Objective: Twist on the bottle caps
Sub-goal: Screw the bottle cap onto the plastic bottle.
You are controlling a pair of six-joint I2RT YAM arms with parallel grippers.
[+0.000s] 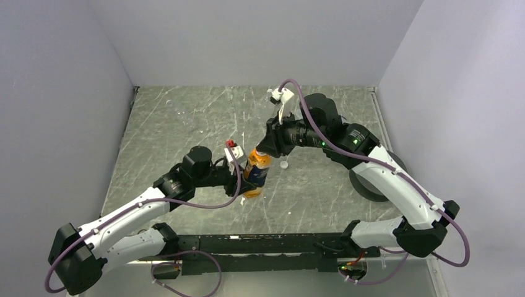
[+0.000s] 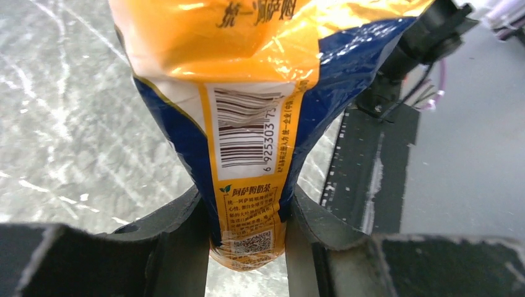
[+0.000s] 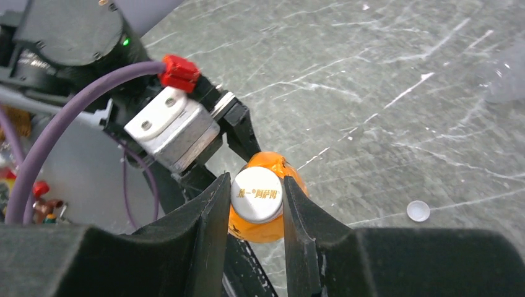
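Orange bottle (image 1: 257,170), centre of top view, left claw (image 2: 247,207) clamped across its body | right claw (image 3: 257,183) pinching white cap (image 3: 257,198) on its neck | risk I see: cap cross-threads, or bottle twists in grip.

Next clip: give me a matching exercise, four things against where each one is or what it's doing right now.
Things:
1. left gripper
2. right gripper
3. loose cap
4. orange bottle

States:
A. lying alone on the table
B. jaws closed on the fitted cap
C. gripped at both ends, by one arm each
D. jaws closed on the labelled body

Pairs: 1-D, 2-B, 3-A, 4-C.
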